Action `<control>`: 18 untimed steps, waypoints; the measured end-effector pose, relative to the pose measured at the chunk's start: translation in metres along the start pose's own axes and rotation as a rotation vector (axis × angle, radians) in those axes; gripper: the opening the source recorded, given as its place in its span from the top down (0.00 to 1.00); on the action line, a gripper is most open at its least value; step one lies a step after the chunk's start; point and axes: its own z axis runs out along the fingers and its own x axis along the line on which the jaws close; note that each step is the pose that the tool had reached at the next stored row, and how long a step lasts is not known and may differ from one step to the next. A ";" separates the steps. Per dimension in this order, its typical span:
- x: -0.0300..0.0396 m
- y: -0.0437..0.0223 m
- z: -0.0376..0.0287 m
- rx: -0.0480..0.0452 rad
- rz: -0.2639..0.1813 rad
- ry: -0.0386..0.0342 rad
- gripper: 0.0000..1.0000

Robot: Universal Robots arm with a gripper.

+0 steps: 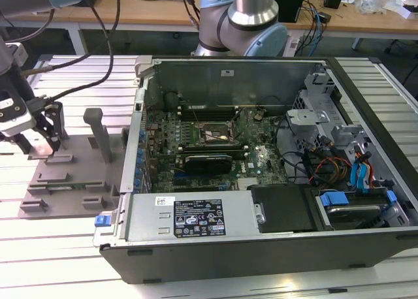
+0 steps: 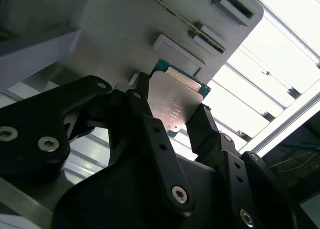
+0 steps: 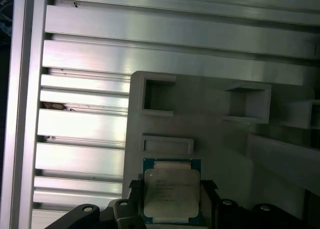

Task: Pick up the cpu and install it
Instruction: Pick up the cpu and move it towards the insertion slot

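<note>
Gripper (image 2: 171, 108) pinching cpu (image 2: 176, 100) w/ grey tray (image 2: 125, 34) behind.

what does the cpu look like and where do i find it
Start from the open computer case, then go to the grey tray at the exterior view's left, where the gripper sits. The cpu is the small flat square clamped there: pale silver top, thin green rim, unlike the tray's plain grey blocks.
</note>
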 end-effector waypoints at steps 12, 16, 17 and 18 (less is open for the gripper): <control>-0.0005 -0.0005 -0.0170 0.0000 0.000 0.0000 0.45; -0.0007 -0.0007 -0.0233 0.0000 0.000 0.0000 0.45; -0.0007 -0.0007 -0.0251 0.0000 0.000 0.0000 0.45; -0.0007 -0.0007 -0.0266 0.0000 0.000 0.0000 0.45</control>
